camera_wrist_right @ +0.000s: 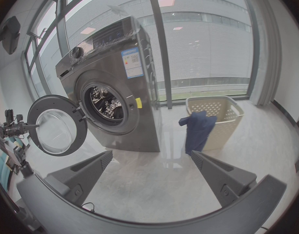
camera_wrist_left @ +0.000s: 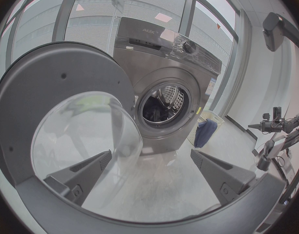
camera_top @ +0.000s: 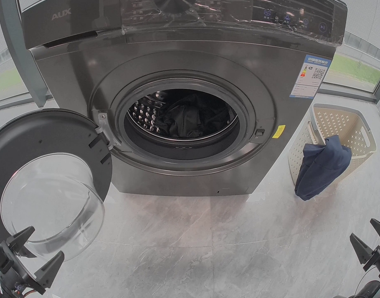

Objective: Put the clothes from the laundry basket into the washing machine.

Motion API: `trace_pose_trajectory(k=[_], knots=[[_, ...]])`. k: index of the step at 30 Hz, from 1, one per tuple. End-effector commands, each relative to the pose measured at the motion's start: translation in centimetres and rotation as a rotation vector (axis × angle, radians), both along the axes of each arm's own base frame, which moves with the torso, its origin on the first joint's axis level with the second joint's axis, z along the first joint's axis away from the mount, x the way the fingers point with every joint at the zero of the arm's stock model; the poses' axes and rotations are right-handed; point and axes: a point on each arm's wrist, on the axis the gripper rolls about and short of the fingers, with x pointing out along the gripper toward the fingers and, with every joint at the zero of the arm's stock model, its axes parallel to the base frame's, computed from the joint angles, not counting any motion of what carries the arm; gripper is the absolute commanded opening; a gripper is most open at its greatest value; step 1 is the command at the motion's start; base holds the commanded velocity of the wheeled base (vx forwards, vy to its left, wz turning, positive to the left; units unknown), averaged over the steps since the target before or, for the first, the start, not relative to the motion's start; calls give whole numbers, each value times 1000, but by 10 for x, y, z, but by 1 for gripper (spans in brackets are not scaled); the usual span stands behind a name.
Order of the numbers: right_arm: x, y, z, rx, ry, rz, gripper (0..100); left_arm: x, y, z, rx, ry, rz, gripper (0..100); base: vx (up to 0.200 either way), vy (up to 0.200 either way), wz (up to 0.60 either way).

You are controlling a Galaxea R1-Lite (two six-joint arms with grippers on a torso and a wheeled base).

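Observation:
The grey washing machine (camera_top: 190,63) stands ahead with its round door (camera_top: 45,174) swung open to the left. Dark clothes (camera_top: 190,116) lie inside the drum. To the machine's right a beige laundry basket (camera_top: 347,129) holds a navy garment (camera_top: 322,166) that hangs over its near rim; the basket (camera_wrist_right: 221,114) and garment (camera_wrist_right: 196,130) also appear in the right wrist view. My left gripper (camera_top: 37,251) is open and empty low at the left, close to the door glass (camera_wrist_left: 87,137). My right gripper (camera_top: 374,241) is open and empty low at the right, short of the basket.
Pale marble-look floor (camera_top: 198,236) stretches between me and the machine. Tall windows (camera_wrist_right: 204,43) with grey frames run behind the machine and basket. The open door takes up the space at the left.

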Motion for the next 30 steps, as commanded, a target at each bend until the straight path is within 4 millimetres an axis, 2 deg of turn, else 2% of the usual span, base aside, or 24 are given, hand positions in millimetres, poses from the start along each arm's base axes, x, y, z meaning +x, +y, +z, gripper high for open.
trace_pose_trajectory(k=[1, 3, 8, 12, 15, 23, 30], knots=[[-41, -7, -32, 16, -100, -135, 100, -44, 15, -34, -38, -96, 52, 100, 0, 0, 0], [-42, -6, -34, 10, -104, -169, 100, -45, 14, -39, -16, -55, 60, 100, 0, -100, 0], [-46, -4, -35, -25, -146, -150, 100, -44, 14, -37, -4, -74, 130, 100, 0, -200, 0], [-48, -4, -41, -112, -98, -168, 100, -45, 13, -38, 96, -85, 282, 100, 0, -150, 0], [-48, -5, -40, -104, -104, -170, 100, -50, 11, -40, 92, -138, 359, 100, 0, 0, 0], [-47, -5, -40, -101, -120, -170, 100, -51, 12, -41, 4, -137, 331, 100, 0, 0, 0], [-47, -5, -40, -101, -122, -173, 100, -51, 13, -41, -66, -125, 408, 100, 0, -200, 0]])
